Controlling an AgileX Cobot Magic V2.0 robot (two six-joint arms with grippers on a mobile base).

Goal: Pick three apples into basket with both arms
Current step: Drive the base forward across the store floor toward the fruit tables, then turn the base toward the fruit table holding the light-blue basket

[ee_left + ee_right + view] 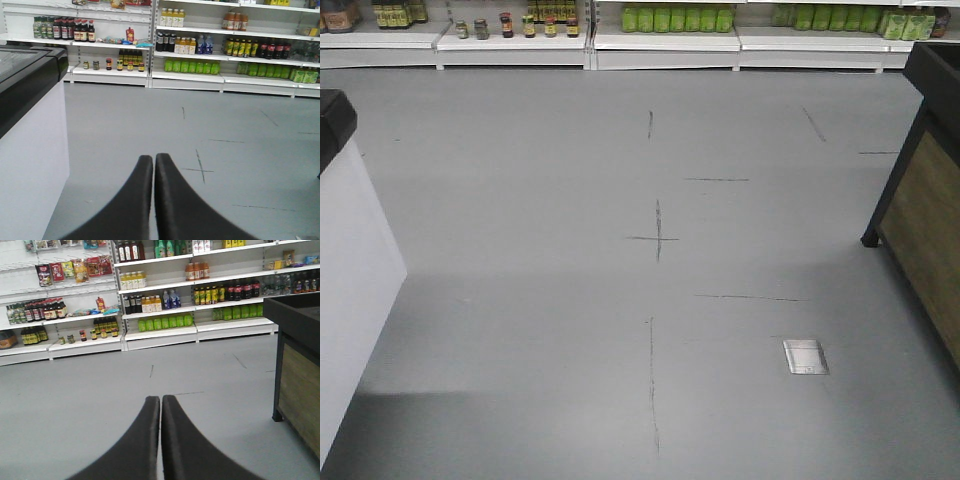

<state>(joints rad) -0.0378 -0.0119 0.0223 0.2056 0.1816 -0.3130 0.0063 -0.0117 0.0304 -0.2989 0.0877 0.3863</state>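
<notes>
we see no apples and no basket in any view, only floor (570, 200), shelves and display stands. left claw (154, 159) closed, empty; right claw (161, 399) closed, empty. we judge the task not started: all three apples are left to find, pick and put in the basket.

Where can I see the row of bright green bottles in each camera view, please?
Front view: green bottles at the top edge, just right of centre.
Left wrist view: green bottles on the lowest shelf, upper middle.
Right wrist view: green bottles on the lowest shelf, above centre.
Shared landmark: small jars left of them, same shelf level.
</notes>
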